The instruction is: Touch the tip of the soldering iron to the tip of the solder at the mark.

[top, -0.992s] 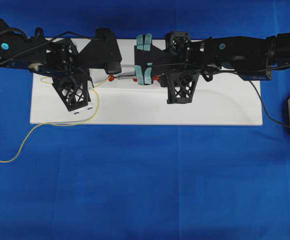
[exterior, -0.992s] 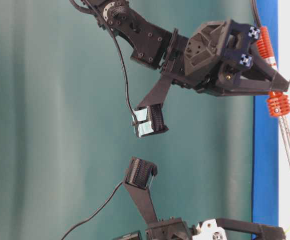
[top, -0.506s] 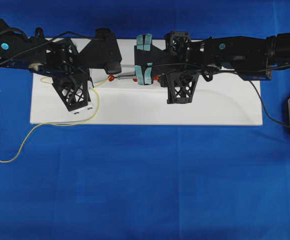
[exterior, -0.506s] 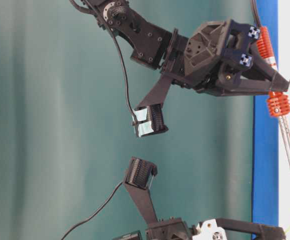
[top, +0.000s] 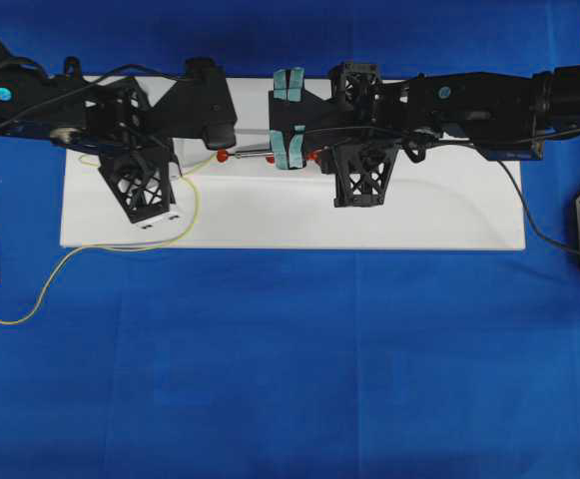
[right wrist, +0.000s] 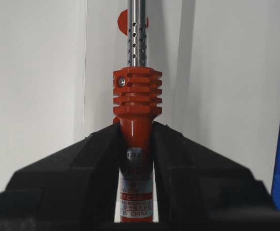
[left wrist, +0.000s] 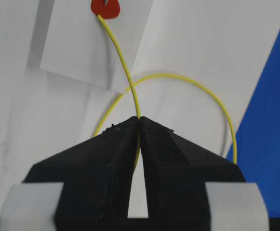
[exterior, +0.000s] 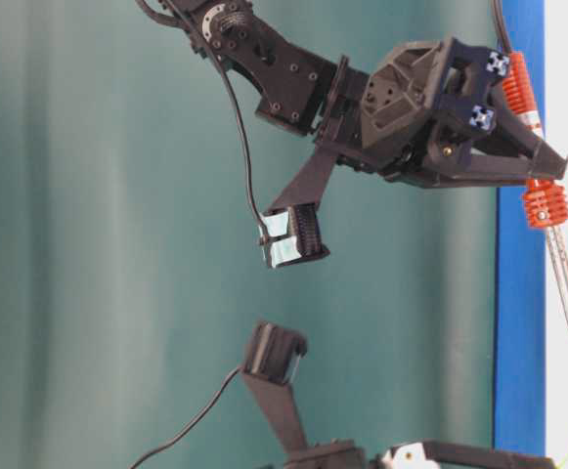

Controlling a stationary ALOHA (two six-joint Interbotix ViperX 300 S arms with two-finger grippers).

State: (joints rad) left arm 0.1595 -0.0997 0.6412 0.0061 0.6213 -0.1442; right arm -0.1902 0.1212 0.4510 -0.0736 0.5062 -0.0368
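My left hand (left wrist: 139,120) pinches the solder (left wrist: 122,57) — limp, springy wire, so I grip close behind its tip at the red mark (left wrist: 105,8) — while my right hand (right wrist: 136,130) clamps the rigid soldering iron (right wrist: 135,96) by its handle, mid-board.

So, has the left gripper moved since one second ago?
Yes. In the overhead view the left gripper, shut on the solder, shifted slightly left, judged against the white board.

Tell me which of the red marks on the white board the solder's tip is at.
The solder ends at the red mark nearest the left gripper; the others lie beside the soldering iron.
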